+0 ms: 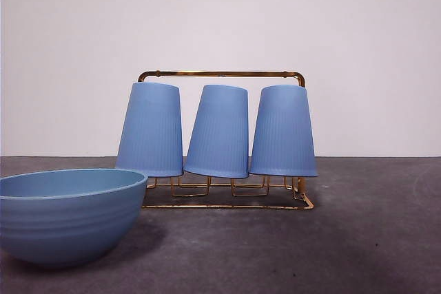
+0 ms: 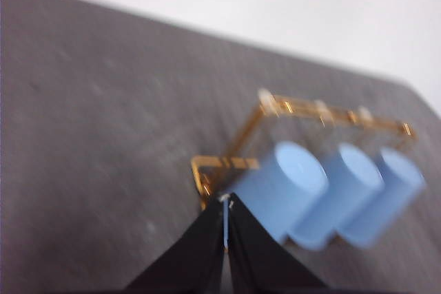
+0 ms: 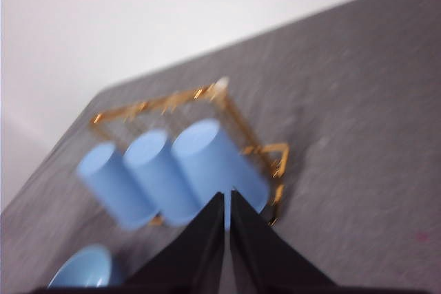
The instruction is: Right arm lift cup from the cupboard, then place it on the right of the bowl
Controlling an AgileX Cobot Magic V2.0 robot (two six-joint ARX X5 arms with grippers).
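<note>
Jaws first: the right gripper [image 3: 226, 201] has its two black jaws pressed together to a thin slit, clenched on nothing, held in the air above the table and apart from the rack. The left gripper [image 2: 226, 204] is likewise pinched closed and empty, on the rack's other side. Both wrist views are blurred.

Beyond the right gripper's tips stands the cupboard [image 1: 220, 74], a gold wire rack, carrying three blue cups upside down in a row beneath its top bar. The cup [image 1: 284, 131] at the rack's right end, nearest the right gripper in that wrist view, leans slightly, its rim close to the middle cup's rim.

The bowl [image 1: 65, 215] sits in front of the rack's left end, nearer the front camera, separate from the wire base. Bare grey table [image 1: 372, 239] stretches right of the bowl and in front of the rack, out to the picture's right edge.
</note>
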